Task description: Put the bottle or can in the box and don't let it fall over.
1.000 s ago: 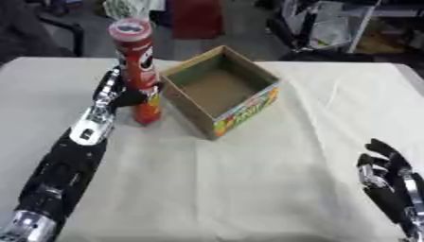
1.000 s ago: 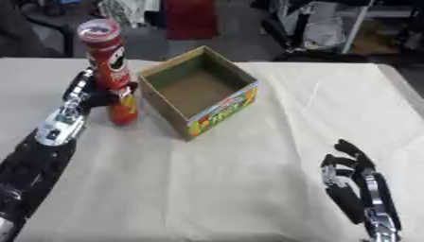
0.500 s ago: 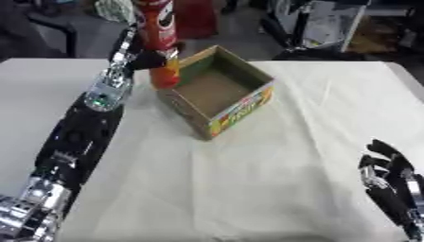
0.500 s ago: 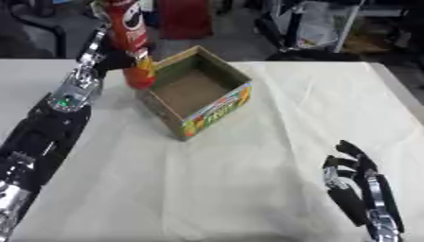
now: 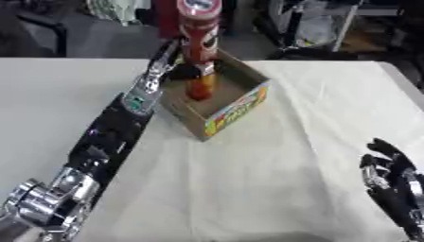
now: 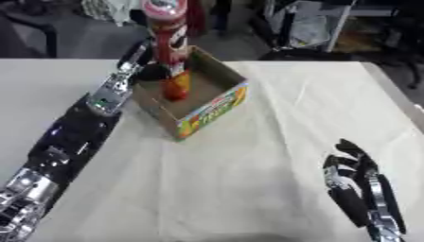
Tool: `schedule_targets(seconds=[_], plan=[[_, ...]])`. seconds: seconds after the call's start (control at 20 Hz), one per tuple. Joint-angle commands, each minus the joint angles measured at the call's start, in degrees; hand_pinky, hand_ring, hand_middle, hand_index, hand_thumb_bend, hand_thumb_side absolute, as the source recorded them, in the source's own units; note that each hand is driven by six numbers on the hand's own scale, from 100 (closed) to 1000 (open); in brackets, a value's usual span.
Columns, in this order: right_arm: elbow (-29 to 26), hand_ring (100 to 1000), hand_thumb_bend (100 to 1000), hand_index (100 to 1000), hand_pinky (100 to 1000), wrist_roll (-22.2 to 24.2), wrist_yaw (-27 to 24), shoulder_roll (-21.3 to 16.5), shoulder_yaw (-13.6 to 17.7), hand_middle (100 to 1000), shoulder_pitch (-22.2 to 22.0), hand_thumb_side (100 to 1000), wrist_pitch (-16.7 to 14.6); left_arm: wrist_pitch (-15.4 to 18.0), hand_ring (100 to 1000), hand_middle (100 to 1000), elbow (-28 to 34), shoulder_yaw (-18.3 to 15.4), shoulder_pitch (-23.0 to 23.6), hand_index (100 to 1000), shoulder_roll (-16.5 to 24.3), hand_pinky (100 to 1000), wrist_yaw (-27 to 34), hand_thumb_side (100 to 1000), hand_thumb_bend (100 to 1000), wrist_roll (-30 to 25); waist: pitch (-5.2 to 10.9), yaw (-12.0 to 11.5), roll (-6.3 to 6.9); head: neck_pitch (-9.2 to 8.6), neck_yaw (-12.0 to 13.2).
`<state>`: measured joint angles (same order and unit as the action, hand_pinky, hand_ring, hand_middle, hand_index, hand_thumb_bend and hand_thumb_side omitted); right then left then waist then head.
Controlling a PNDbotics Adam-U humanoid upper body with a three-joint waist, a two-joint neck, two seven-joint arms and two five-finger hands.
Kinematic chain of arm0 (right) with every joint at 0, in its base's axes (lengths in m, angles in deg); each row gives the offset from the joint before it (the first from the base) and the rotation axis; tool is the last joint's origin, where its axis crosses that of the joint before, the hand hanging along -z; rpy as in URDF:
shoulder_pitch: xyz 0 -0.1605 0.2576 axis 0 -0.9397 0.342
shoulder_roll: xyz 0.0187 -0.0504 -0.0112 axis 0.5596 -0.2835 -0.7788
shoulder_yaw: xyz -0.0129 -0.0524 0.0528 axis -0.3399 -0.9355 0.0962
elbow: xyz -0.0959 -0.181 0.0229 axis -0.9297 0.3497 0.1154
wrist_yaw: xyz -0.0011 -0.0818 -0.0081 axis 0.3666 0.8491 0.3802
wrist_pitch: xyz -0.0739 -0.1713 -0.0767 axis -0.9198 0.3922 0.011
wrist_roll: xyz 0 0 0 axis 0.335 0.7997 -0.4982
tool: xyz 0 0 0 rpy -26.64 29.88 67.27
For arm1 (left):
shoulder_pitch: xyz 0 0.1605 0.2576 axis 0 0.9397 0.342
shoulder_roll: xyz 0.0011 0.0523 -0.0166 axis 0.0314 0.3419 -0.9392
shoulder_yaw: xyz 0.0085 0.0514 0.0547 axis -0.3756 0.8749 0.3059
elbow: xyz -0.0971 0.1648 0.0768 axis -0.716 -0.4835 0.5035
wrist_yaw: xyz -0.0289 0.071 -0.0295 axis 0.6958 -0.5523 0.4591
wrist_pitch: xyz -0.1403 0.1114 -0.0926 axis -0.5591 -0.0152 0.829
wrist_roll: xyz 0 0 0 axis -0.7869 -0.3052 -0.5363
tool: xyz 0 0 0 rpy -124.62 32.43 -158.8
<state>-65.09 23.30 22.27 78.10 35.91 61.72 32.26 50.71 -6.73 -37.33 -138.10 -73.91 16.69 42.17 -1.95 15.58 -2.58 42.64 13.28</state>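
A second ago the can (image 5: 198,47) stood on the surface beside the box (image 5: 224,101); now the left hand (image 5: 170,59), fingers curled round the can's lower half, has carried it over the left wall and its base hangs above the box floor, upright. Only lowering it and letting go without tipping it seems left. The right hand (image 5: 393,182) rests idle at the lower right, fingers relaxed.

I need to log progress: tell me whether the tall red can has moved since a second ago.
Yes. The tall red can went from the table left of the open cardboard box up and over it, upright, in the left hand.
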Motion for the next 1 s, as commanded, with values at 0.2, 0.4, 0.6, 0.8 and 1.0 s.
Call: schedule_targets(seconds=[0.2, 0.4, 0.6, 0.8, 1.0], plan=[[-0.9, 774, 100, 908, 692, -0.2, -0.3, -0.2, 0.4, 829, 0.8, 562, -0.1, 1.1, 1000, 969, 6.1, -0.9, 2.2, 958, 2.5, 1000, 4.4, 717, 1000, 2.4, 0.52, -0.8, 0.17, -0.78, -0.9], [-1.0, 773, 100, 908, 692, -0.9, 0.0, -0.5, 1.2, 828, 0.6, 563, 0.1, -0.5, 1000, 938, 20.8, -2.4, 11.1, 943, 6.8, 1000, 14.5, 619, 877, 3.0, 0.41, -2.4, 0.53, -0.91, -2.4], [-0.9, 773, 100, 908, 692, -1.8, 0.5, -1.3, 2.0, 828, 0.0, 569, 0.4, -3.1, 1000, 915, 36.8, -6.8, 25.5, 929, 8.9, 1000, 18.6, 587, 843, 4.3, 0.36, -4.8, 1.33, -0.83, -3.5], [-0.8, 773, 100, 908, 693, -2.3, 0.7, -1.7, 2.5, 829, -0.6, 572, 0.5, -5.5, 1000, 900, 47.8, -14.0, 38.2, 907, 6.1, 1000, 17.6, 548, 811, 5.7, 0.28, -6.8, 1.63, -0.61, -4.6], [-0.8, 774, 100, 908, 692, -2.8, 0.8, -1.9, 2.8, 829, -1.0, 572, 0.7, -7.4, 1000, 891, 52.9, -18.1, 45.0, 902, 2.4, 1000, 15.5, 528, 786, 7.0, 0.39, -8.0, 1.60, -0.39, -4.9]])
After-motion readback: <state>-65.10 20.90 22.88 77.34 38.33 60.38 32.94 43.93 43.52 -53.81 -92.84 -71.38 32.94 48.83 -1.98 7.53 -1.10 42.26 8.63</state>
